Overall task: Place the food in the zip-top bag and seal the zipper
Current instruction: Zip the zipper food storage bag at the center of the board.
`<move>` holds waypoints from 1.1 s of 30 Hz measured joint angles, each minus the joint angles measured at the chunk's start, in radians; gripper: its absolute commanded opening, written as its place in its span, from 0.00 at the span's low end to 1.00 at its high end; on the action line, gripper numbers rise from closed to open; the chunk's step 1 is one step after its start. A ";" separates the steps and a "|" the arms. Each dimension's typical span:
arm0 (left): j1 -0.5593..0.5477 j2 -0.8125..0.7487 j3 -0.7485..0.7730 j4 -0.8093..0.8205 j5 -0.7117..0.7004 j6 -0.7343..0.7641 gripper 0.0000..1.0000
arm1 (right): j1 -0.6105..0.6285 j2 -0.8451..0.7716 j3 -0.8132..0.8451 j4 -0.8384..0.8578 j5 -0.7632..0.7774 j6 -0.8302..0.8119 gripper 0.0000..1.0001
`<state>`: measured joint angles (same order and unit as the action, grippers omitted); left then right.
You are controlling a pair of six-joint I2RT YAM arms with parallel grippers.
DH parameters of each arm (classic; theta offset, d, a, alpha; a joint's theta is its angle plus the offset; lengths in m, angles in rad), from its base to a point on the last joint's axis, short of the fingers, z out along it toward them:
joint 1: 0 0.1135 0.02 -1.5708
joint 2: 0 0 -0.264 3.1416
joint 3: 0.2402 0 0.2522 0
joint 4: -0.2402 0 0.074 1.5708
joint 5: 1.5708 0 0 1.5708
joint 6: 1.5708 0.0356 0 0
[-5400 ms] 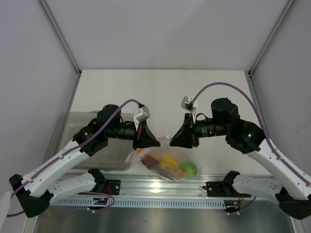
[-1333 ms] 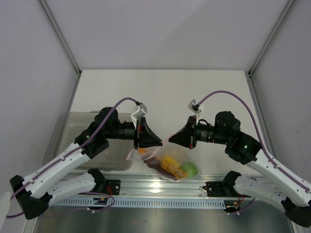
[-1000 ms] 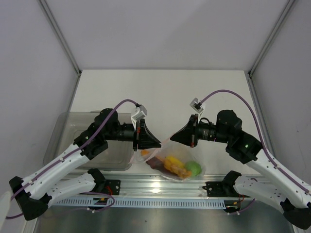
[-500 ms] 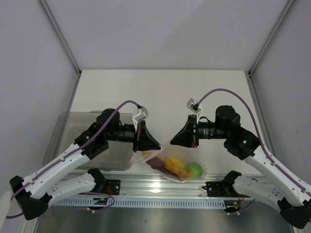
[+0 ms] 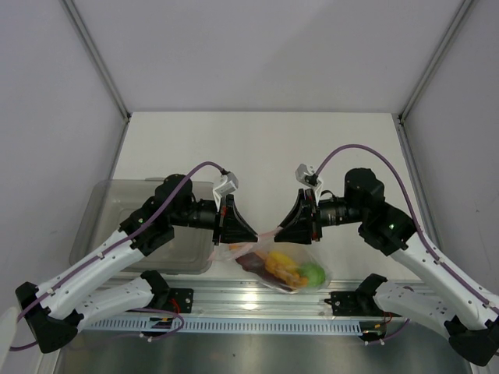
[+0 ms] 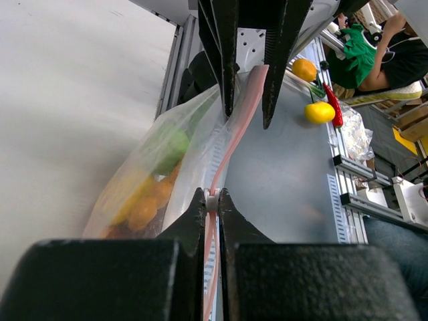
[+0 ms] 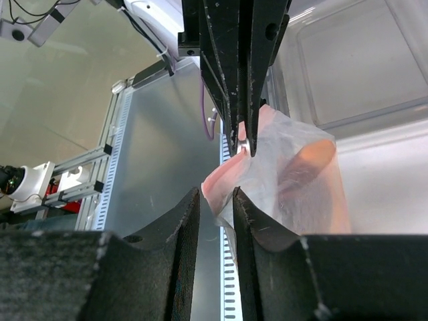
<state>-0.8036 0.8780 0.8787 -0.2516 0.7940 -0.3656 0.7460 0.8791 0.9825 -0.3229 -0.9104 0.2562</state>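
I'm running this from afar, and it reads as a robotics lab cell. White panel walls [image 5: 257, 54] sit in aluminium posts [image 5: 97, 58], with an extrusion rail [image 5: 257, 298] along the table [image 5: 257, 148]. The left wrist view catches a seated person [image 6: 361, 60], wearing headphones I think, near spare toy fruit [image 6: 319, 112]. The right wrist view shows a mounted camera [image 7: 30, 184] and loose cables [image 7: 20, 8].

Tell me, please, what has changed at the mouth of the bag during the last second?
The right gripper has opened its jaws and released its pinch on the zipper. The pink strip now lies loose between the jaws. Its wrist also turned slightly. The left gripper stayed shut on the zipper, and the food remained inside the zip-top bag.
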 measured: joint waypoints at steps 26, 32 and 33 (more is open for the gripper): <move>0.006 0.000 0.000 0.001 0.016 0.000 0.01 | 0.028 0.090 0.045 0.003 -0.035 -0.071 0.09; 0.007 0.000 0.000 0.000 0.022 0.000 0.01 | 0.036 0.104 0.063 -0.024 0.002 -0.079 0.00; 0.008 0.000 0.000 0.000 0.022 0.000 0.01 | 0.037 0.108 0.070 -0.034 0.016 -0.079 0.00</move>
<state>-0.7956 0.8780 0.8787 -0.2512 0.8158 -0.3660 0.7826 0.9874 1.0523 -0.3569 -0.8944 0.1772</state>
